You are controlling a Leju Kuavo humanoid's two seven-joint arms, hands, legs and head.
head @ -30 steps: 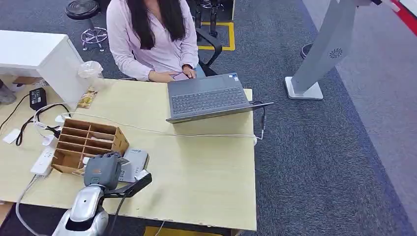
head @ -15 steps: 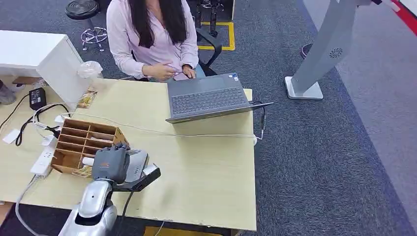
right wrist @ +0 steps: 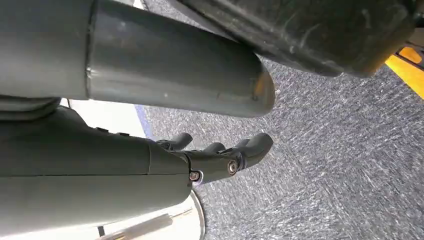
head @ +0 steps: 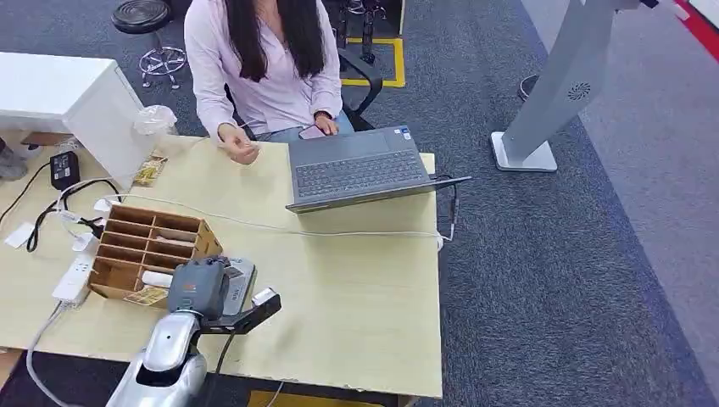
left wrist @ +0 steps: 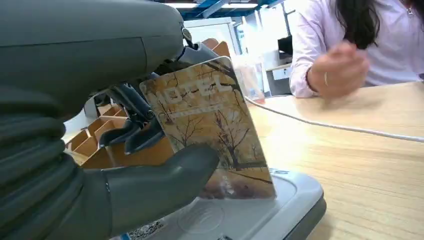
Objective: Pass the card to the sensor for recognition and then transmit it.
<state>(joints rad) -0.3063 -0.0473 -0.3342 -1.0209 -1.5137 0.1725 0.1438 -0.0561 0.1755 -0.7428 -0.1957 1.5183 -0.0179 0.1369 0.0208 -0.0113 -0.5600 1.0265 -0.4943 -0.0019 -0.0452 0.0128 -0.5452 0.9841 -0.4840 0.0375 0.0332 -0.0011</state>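
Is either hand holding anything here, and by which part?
The left hand holds the hotel card by one side edge, thumb on its printed face, over the sensor. The right hand holds nothing.

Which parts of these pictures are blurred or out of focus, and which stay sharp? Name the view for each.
Left wrist view: the card held by the left robot hand is sharp, its HOTEL print legible; the person's hand behind is smeared, apparently by motion. Head view: evenly lit and sharp, the laptop keys distinct. Right wrist view: the right robot hand is crisp; the big dark shapes close to the lens look soft.
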